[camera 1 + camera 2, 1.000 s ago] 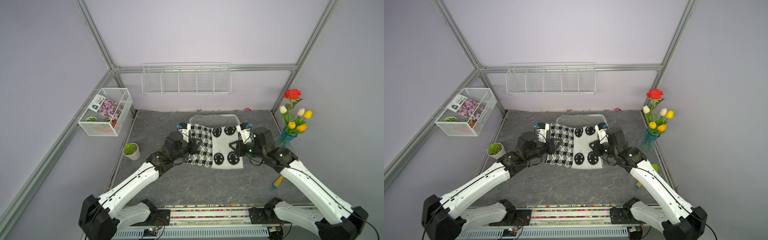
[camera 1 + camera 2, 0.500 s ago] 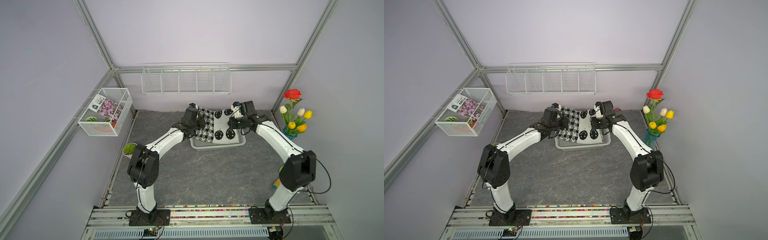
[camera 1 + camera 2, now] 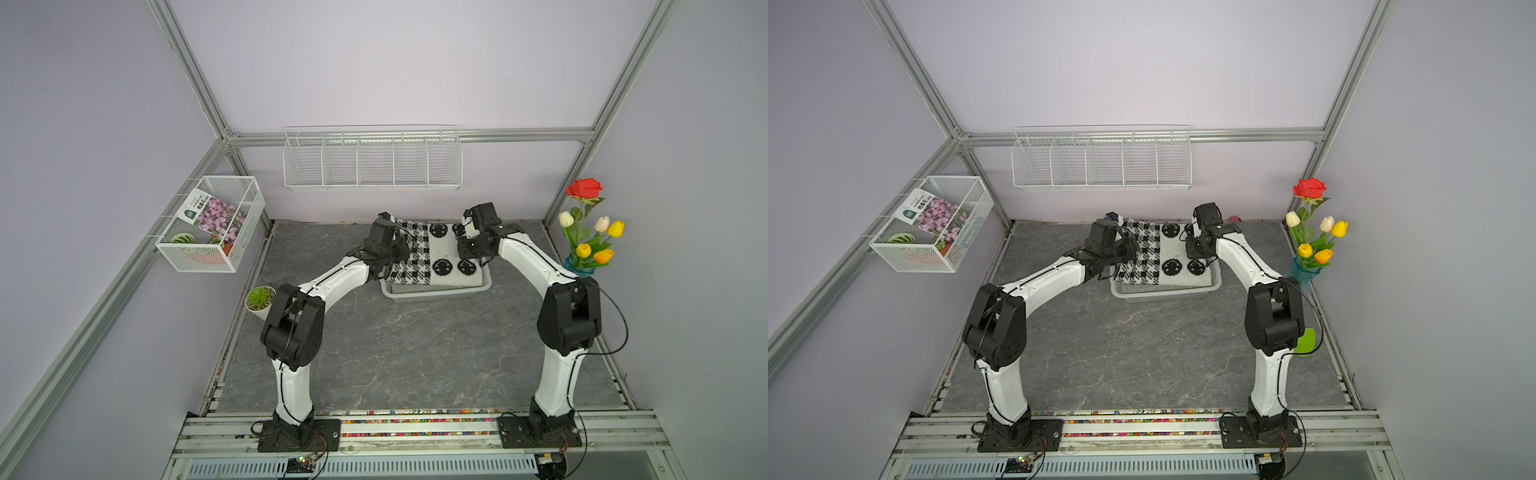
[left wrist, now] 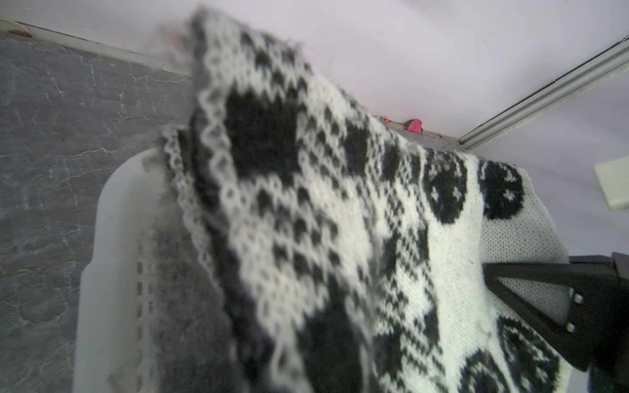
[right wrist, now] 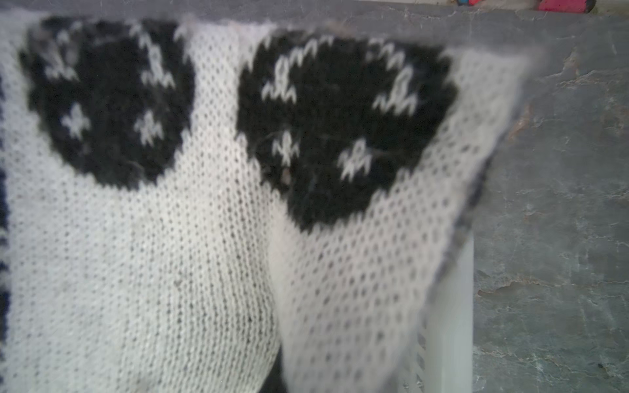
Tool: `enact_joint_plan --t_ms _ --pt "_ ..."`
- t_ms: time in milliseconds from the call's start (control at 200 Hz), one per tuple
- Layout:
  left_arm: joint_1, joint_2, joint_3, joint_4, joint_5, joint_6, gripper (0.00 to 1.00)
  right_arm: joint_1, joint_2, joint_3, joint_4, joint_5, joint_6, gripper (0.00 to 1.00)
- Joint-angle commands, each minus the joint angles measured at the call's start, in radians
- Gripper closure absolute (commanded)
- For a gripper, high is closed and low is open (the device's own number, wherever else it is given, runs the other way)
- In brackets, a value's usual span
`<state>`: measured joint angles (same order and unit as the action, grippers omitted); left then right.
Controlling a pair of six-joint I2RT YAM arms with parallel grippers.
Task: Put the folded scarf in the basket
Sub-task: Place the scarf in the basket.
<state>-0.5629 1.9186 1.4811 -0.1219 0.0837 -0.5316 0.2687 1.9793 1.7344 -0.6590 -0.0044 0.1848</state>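
The folded scarf [image 3: 432, 259] lies stretched over the basket [image 3: 436, 294] at the counter's back. The left hand [image 3: 400, 250] is pinched shut on its checked side, and the right hand [image 3: 462, 245] likewise on its dotted side.

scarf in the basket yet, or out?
Partly in. The scarf slopes over the basket, near edge down inside the rim; left gripper and right gripper, both shut, hold its far edge raised.
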Motion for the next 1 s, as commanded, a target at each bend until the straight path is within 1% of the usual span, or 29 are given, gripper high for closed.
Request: enact_joint_plan --t_ms 0,35,110,175,220,290,395,445,605,770,915,995 --pt "0.004 -0.035 0.009 -0.006 0.034 -0.008 1.00 -0.001 -0.022 0.027 0.055 0.060 -0.020 0.93" --pt "0.004 -0.025 0.014 -0.017 0.026 -0.005 1.00 -0.001 -0.012 0.034 0.052 0.063 -0.022 0.90" --pt "0.011 -0.006 0.000 -0.017 0.017 -0.005 0.95 0.000 0.019 0.047 0.041 0.058 -0.028 0.85" --pt "0.021 -0.002 -0.032 0.015 0.037 -0.017 0.88 -0.001 0.046 0.056 0.029 0.056 -0.030 0.78" --pt "0.028 0.002 -0.049 0.025 0.041 -0.019 0.83 -0.001 0.059 0.063 0.020 0.057 -0.034 0.71" --pt "0.033 0.005 -0.056 0.021 0.037 -0.009 0.69 -0.001 0.069 0.067 0.014 0.059 -0.036 0.63" --pt "0.038 0.007 -0.059 0.001 -0.001 0.016 0.57 0.001 0.067 0.056 0.017 0.048 -0.026 0.57" --pt "0.042 0.009 -0.068 0.001 -0.014 0.019 0.54 0.002 0.061 0.041 0.025 0.050 -0.024 0.55" --pt "0.073 0.023 -0.110 0.034 0.017 0.010 0.49 0.009 0.026 -0.065 0.085 0.102 -0.043 0.53" --pt "0.079 0.013 -0.150 0.056 0.016 0.021 0.48 0.010 -0.010 -0.156 0.125 0.189 -0.056 0.51" --pt "0.115 0.021 -0.155 0.047 0.039 0.024 0.51 0.022 -0.011 -0.191 0.083 0.154 -0.023 0.52" --pt "0.133 0.007 -0.184 0.058 0.043 0.022 0.51 0.049 -0.025 -0.221 0.085 0.163 -0.025 0.52"
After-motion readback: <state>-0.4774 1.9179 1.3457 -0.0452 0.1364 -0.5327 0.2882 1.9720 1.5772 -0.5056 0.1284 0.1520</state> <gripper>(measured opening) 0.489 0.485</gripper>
